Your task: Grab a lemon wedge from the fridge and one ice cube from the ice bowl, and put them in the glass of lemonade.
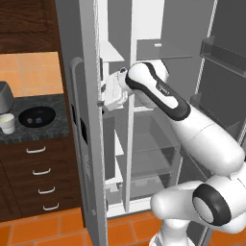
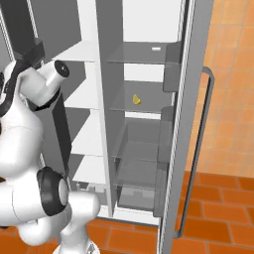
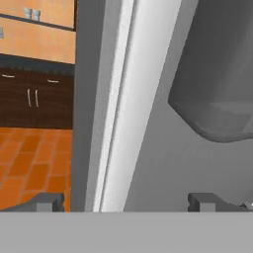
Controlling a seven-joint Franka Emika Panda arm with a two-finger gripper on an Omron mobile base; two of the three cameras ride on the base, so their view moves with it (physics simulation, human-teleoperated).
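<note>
The two-finger gripper (image 3: 126, 201) was seen in the hand view with its two small dark finger tips (image 3: 49, 201) set wide apart and nothing between them, so it stood open. Between the tips, the pale edge of an open fridge door ran up the view, with a translucent grey door bin (image 3: 217, 94) to the right and dark wooden cabinets (image 3: 34, 99) far off to the left over an orange tiled floor (image 3: 29, 163).

In the left base view the white hand (image 1: 113, 91) was held at the near edge of the left door of the tall grey two-door fridge (image 1: 86, 144), level with the upper shelves; the white arm with dark joints (image 1: 163, 96) stretched up to it from the lower right.

Both fridge doors stood open. The small bright yellow lemon wedge (image 2: 136, 99) lay on a glass shelf in the right compartment, about mid-height, well apart from the gripper.

To the left of the fridge, on a dark speckled counter (image 1: 48, 127), the shallow round black ice bowl (image 1: 37, 116) was seen with bluish cubes inside. The small whitish glass of lemonade (image 1: 6, 123) stood just beside it on the left, and part of a silver toaster (image 1: 5, 98) was seen behind the glass.
</note>
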